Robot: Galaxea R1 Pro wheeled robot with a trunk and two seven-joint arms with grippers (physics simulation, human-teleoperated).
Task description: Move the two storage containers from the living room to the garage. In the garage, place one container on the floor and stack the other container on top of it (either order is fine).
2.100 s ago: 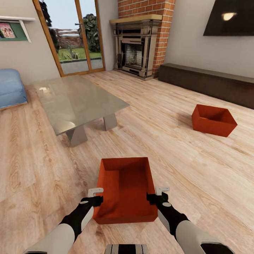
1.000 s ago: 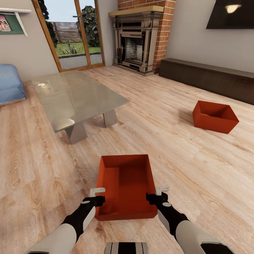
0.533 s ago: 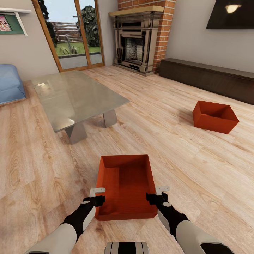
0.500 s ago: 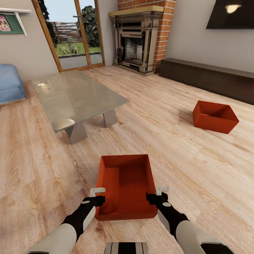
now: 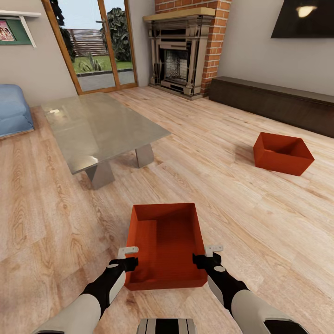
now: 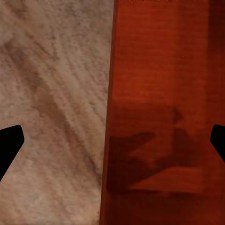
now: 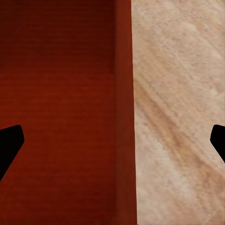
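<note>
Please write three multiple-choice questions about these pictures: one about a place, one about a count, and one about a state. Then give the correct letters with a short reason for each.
1. Where is the near orange-red open-topped storage container?
A. on the glass coffee table
B. on the light wood plank floor between the two grippers
C. inside the fireplace

2. How many orange-red containers are visible?
A. one
B. two
C. three

3. In what state are the left gripper and right gripper?
A. open
B. shut on the wall
C. holding a cup

Answers: 1 B, it sits on the floor with an arm at each side. 2 B, a second container lies far to the right. 3 A, each wrist view shows the fingertips wide apart, straddling a container wall.
</note>
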